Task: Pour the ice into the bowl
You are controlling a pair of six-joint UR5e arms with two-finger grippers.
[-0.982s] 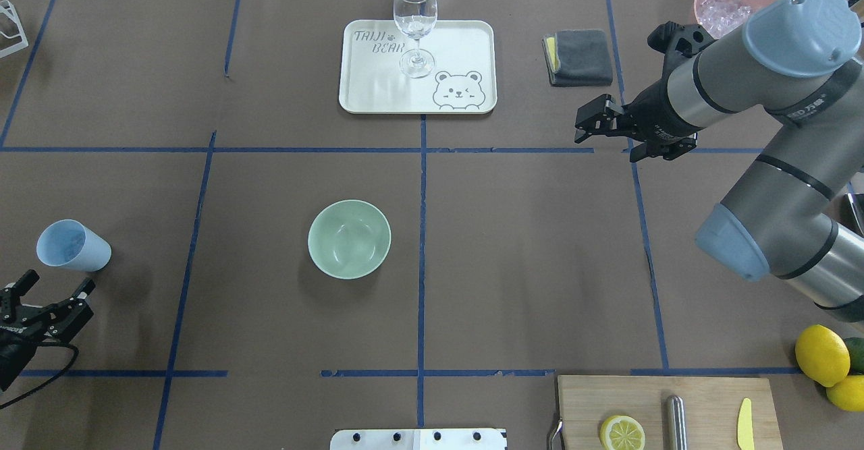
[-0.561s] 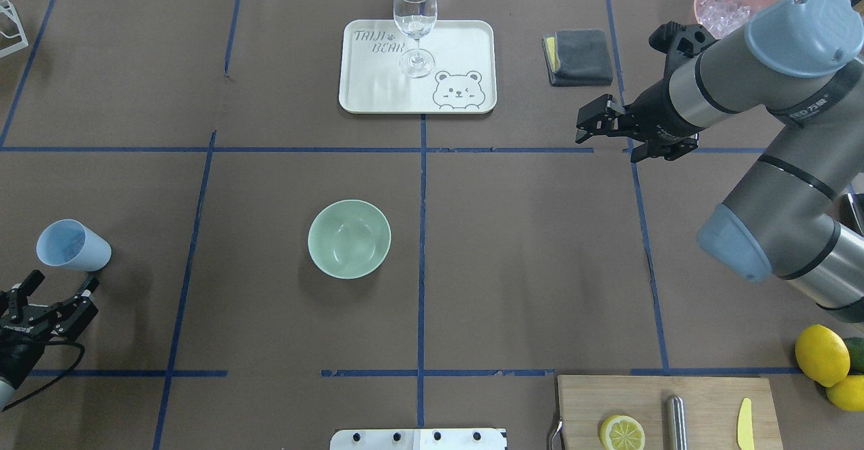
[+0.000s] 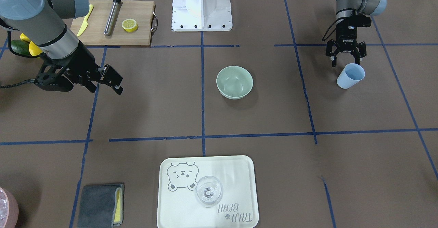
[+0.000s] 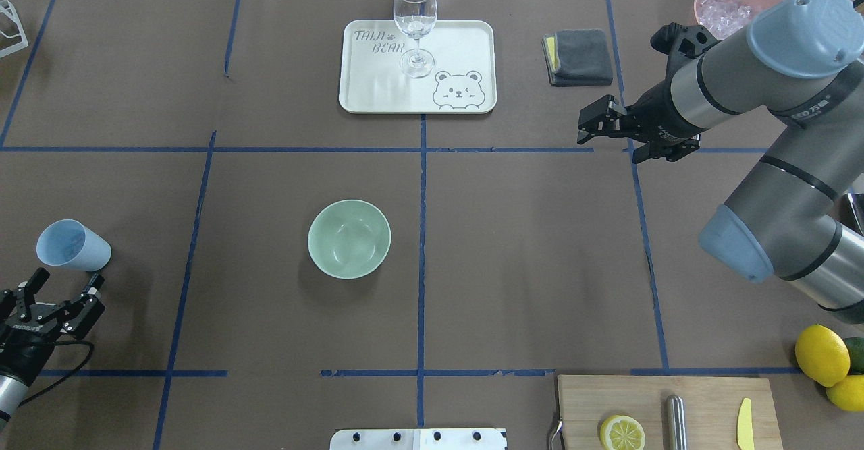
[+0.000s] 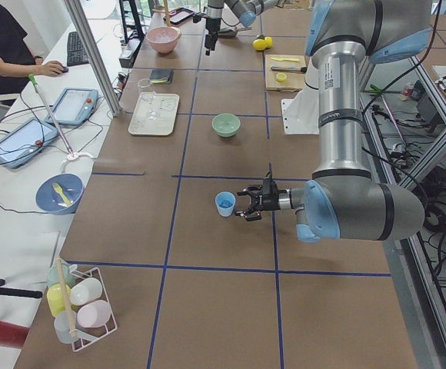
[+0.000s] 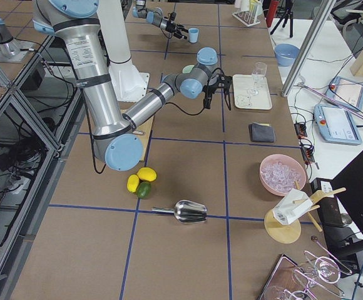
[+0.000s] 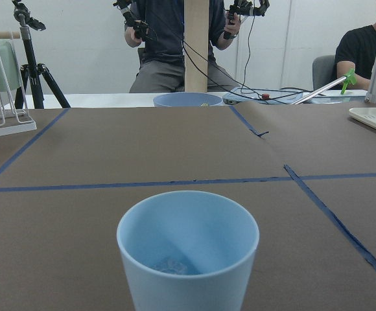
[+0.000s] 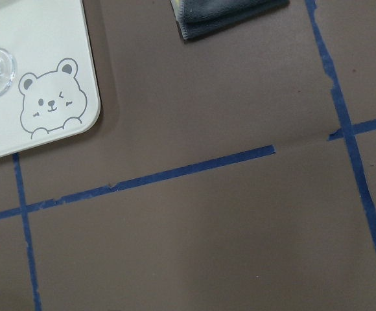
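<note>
Preparing to grasp blue cup (image 4: 73, 245) | left gripper (image 3: 345, 63) spread, just beside it by worktop's (image 4: 526, 247) left edge | pinch mid-wall, keep upright so ice (image 7: 170, 264) stays in | right gripper (image 4: 584, 126) spread, idle

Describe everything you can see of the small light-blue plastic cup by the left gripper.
The small light-blue plastic cup is a plain, handleless tumbler with smooth matte walls, tapering from a wide round rim to a narrower base. It stands upright on the brown paper-covered table, near the robot's left edge. A few small clear ice cubes seem to lie at its bottom. The open left gripper faces it close by, apparently without touching.
</note>
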